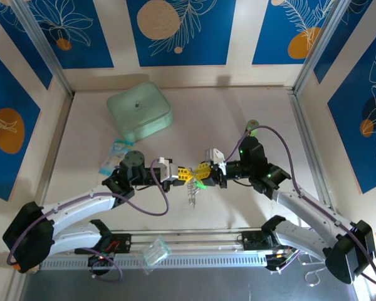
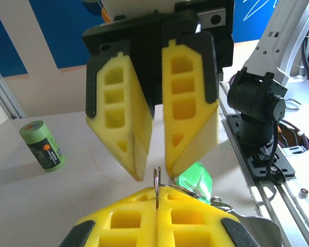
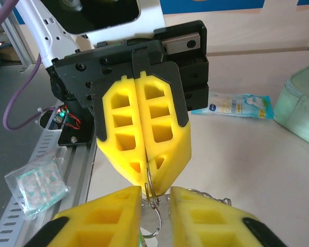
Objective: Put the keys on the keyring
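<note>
Left claw [image 1: 187,174] pinches one keyring [image 1: 191,195]; right claw [image 1: 201,172] parted beside one green key [image 2: 194,180].

Silvery keyring [image 1: 192,194], green-headed key [image 2: 194,180], mint-green box [image 1: 139,113]

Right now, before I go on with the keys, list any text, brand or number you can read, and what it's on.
Nothing is sharp enough to quote.
Green can: the label has an orange mark and small print, too blurred to read.
Blue-and-white packet: a dark round logo and some print, too small to read.
Clear bag: no print that I can make out.
</note>
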Controlling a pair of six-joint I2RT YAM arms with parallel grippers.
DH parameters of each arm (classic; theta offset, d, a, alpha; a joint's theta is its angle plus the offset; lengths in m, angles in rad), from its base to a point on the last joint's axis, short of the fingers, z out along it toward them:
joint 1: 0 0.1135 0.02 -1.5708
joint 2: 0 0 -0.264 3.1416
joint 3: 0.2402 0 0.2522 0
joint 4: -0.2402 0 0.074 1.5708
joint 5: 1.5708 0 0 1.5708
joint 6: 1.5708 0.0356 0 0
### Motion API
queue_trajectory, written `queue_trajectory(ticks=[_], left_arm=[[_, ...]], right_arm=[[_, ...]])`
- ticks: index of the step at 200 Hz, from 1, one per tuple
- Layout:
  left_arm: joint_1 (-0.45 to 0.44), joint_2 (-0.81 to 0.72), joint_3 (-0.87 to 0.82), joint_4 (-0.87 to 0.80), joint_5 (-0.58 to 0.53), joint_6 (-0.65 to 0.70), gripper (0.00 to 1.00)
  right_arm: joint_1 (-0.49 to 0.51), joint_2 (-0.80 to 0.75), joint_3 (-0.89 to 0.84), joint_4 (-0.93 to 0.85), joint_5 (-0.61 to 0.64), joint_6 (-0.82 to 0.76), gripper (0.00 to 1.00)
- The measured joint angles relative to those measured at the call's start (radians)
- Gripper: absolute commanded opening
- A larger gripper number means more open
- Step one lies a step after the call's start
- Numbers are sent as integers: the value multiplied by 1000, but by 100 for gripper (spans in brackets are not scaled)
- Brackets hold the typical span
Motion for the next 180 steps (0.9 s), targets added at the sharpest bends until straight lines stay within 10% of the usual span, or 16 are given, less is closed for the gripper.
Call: queue_trajectory(ticks=[79, 107, 180], left_arm=[[5, 10, -8, 19, 4, -19, 0], [3, 7, -2, -19, -32, -22, 22], [-10, 5, 96, -309, -113, 72, 0]], right_arm=[[13, 39, 29, -30, 3, -27, 0], [32, 44, 64, -103, 48, -64, 0], [150, 151, 267, -397, 317, -242, 0]])
